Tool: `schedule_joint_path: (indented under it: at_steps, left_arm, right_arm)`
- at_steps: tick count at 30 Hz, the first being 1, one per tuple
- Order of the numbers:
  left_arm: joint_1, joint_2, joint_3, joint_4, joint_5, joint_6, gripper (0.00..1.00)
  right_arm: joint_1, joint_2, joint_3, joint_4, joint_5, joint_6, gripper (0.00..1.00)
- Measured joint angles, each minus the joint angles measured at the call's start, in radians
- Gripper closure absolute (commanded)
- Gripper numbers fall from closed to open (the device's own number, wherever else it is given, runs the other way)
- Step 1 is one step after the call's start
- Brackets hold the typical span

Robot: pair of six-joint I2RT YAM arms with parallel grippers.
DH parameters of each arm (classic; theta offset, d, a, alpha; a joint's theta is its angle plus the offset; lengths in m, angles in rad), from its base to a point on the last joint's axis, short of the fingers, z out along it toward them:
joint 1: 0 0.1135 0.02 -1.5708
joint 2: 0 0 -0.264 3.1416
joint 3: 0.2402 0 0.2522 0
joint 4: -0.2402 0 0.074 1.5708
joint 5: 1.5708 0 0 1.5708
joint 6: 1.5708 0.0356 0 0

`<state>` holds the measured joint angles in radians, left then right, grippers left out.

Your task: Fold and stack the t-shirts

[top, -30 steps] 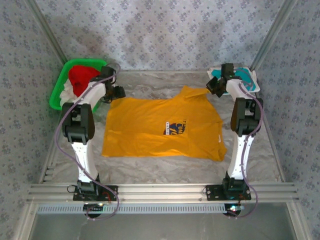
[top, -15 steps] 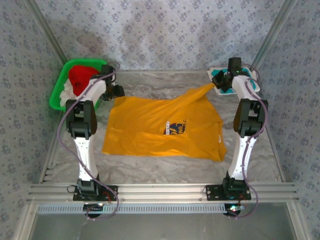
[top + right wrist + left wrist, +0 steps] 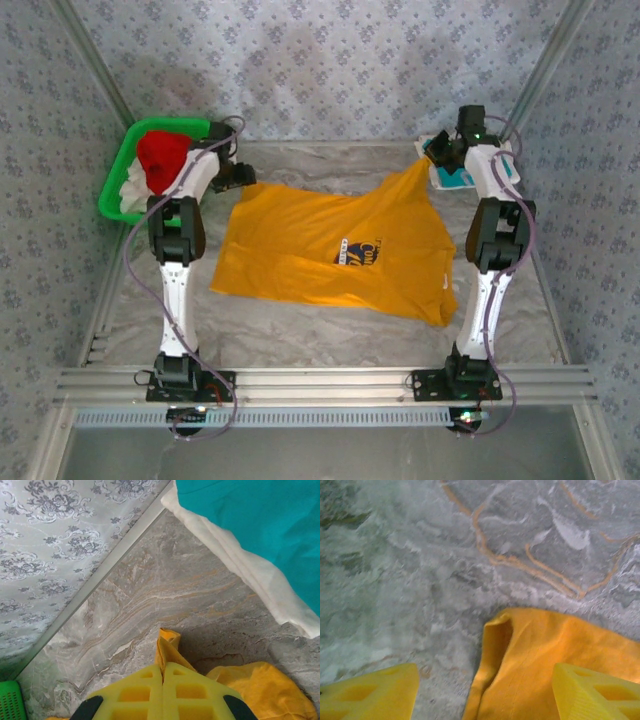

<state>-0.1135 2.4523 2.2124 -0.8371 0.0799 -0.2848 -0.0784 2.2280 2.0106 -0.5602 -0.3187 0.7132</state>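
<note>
While in the right hand [image 3: 162, 670], one yellow-orange t-shirt [image 3: 320, 250]; one teal t-shirt [image 3: 260, 525].

Illegible pale lettering in the dark blue chest print [image 3: 360, 253] of the yellow-orange t-shirt [image 3: 295, 245]

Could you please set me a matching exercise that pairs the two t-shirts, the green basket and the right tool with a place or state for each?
1. yellow-orange t-shirt
2. teal t-shirt
3. green basket
4. right tool

A. far left corner, red cloth inside
B. shut on a shirt corner
C. spread out in the middle
D. far right corner

Pairs: 1-C, 2-D, 3-A, 4-B
</note>
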Motion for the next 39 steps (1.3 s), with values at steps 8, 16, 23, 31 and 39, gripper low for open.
schedule_joint_path:
  at_steps: [8, 16, 23, 31, 39]
  left_arm:
    - [-0.027, 0.109, 0.161, -0.047, 0.036, 0.008, 0.41]
    - [-0.035, 0.121, 0.163, -0.068, 0.034, 0.019, 0.89]
    - [-0.029, 0.121, 0.185, -0.079, 0.002, 0.020, 1.00]
    - [-0.011, 0.121, 0.223, -0.089, -0.041, 0.031, 1.00]
    - [-0.004, 0.121, 0.354, -0.095, -0.074, 0.063, 1.00]
  right_arm:
    - [0.004, 0.000, -0.068, 0.018, -0.003, 0.000, 1.00]
    - [0.004, -0.003, -0.077, 0.028, -0.003, 0.000, 1.00]
    - [0.008, -0.003, -0.043, 0.002, -0.012, -0.008, 1.00]
    - [0.028, 0.024, 0.161, -0.036, -0.029, -0.045, 1.00]
    - [0.036, 0.073, 0.309, -0.079, -0.038, -0.075, 1.00]
